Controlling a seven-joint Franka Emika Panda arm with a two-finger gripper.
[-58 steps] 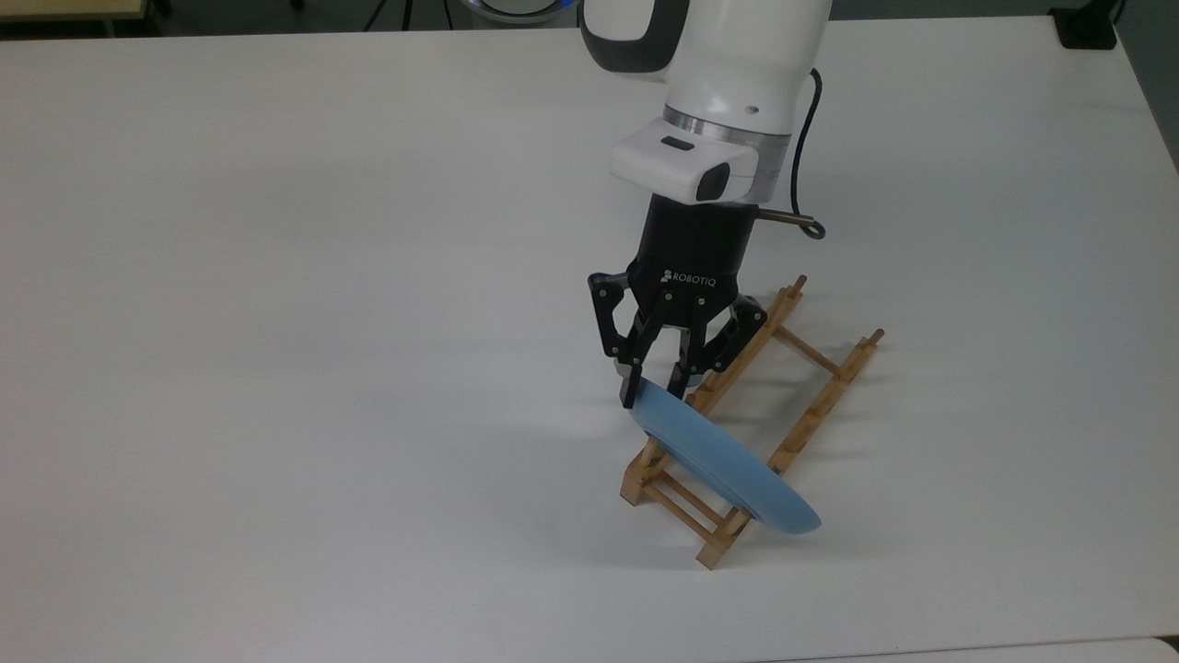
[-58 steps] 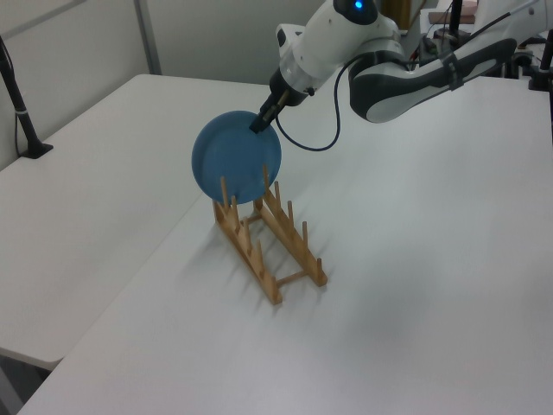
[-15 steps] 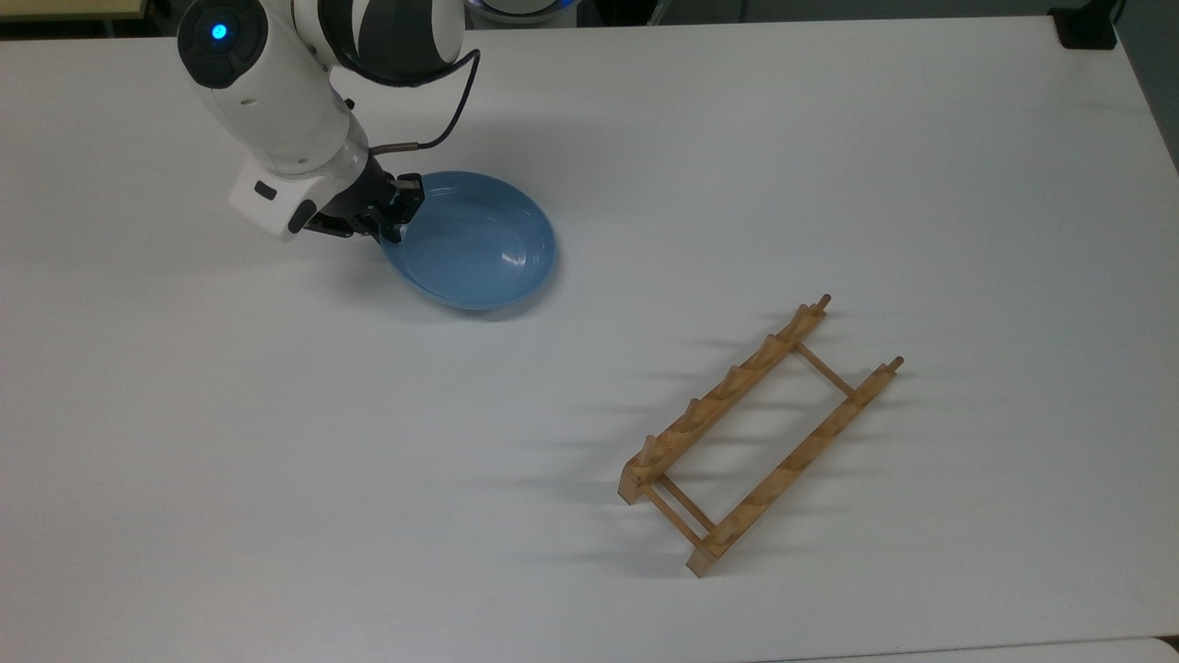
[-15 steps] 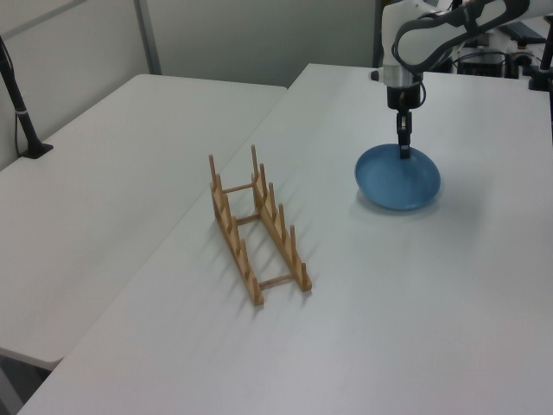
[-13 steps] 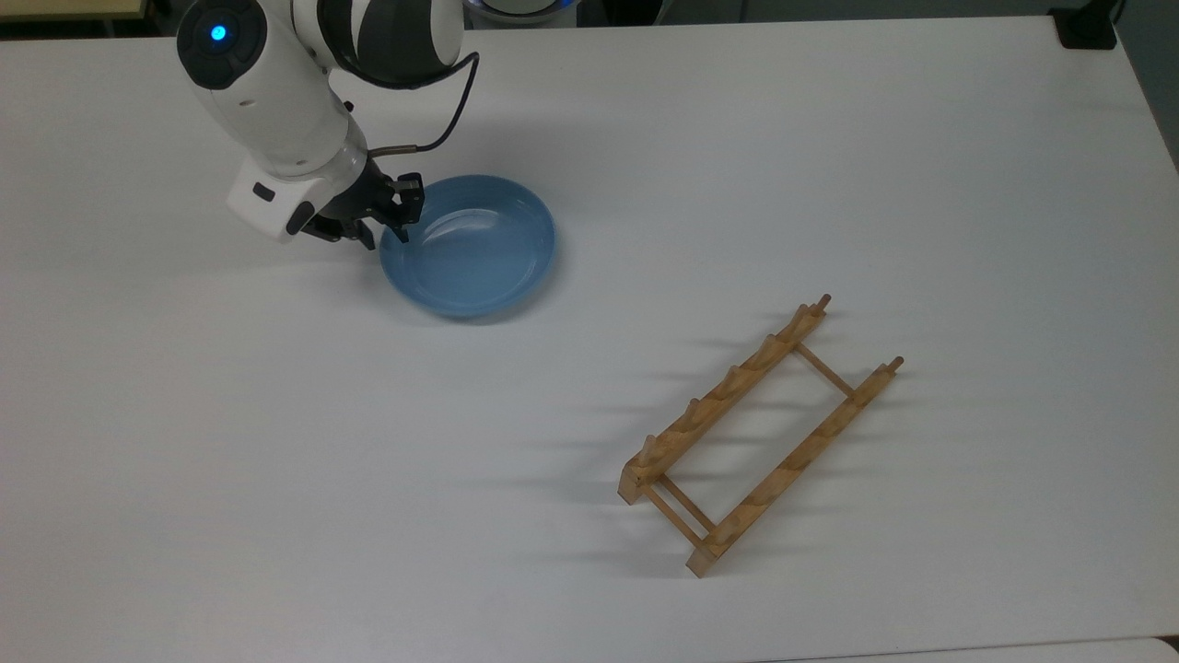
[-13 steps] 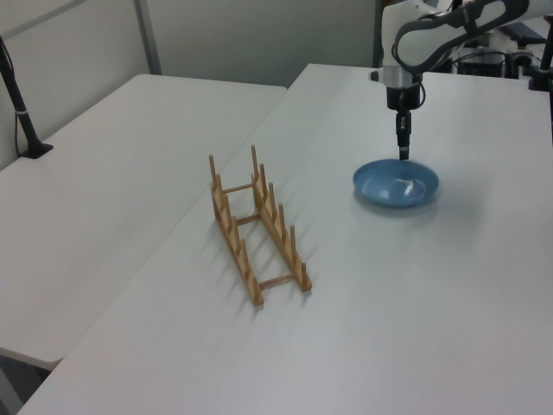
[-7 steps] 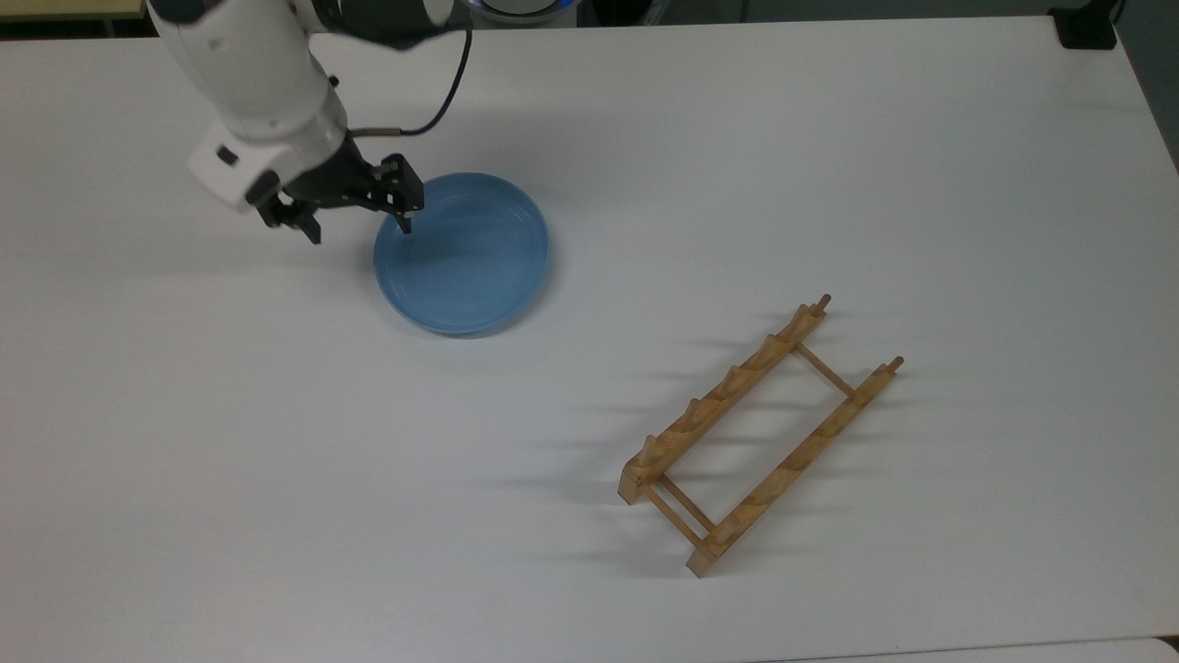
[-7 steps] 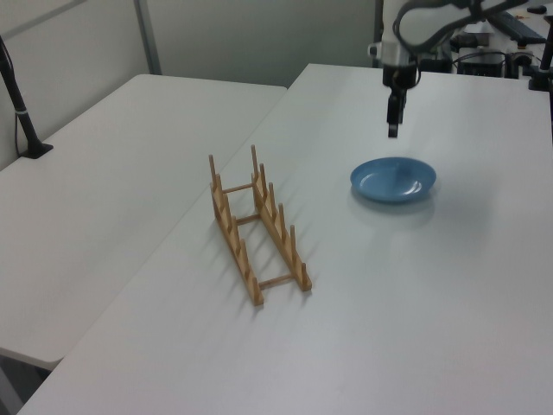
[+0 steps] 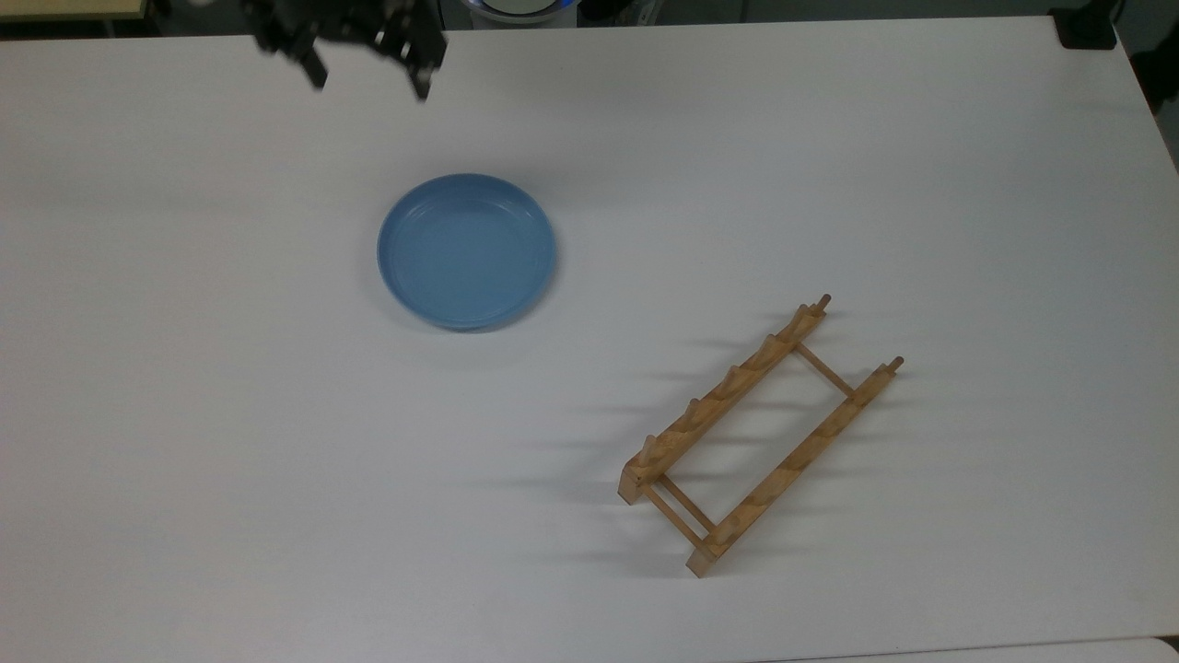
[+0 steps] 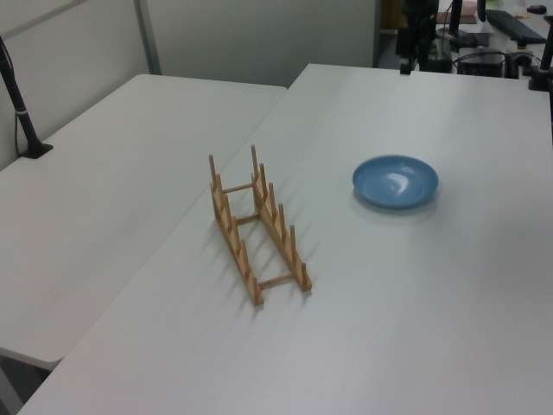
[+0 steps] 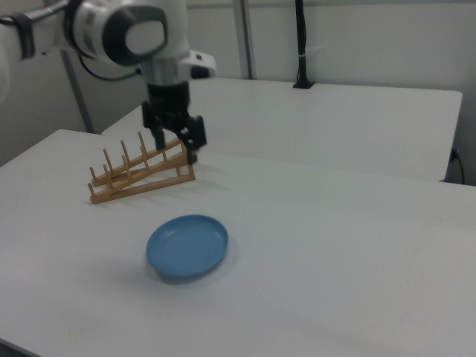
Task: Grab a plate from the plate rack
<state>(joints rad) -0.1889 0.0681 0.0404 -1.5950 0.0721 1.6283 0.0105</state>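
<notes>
Upper left of the top view: end effector (image 9: 367, 63) raised above the bench (image 9: 184, 414), fingers spread, gripping nothing, likely retreating after release. Centre-left, the plate (image 9: 467, 250) lies flat, right side up, on the bench; round, shallow, matte light blue, raised rim. Lower right, well apart, the plate rack (image 9: 761, 436) stands bare: light-brown wood, two notched rails with pegs, thin dowel crossbars. Pick looks complete.

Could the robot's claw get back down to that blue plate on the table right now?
Probably yes. The plate lies flat on the bare table, apart from the plate rack, and the open gripper hangs above with nothing between them.
</notes>
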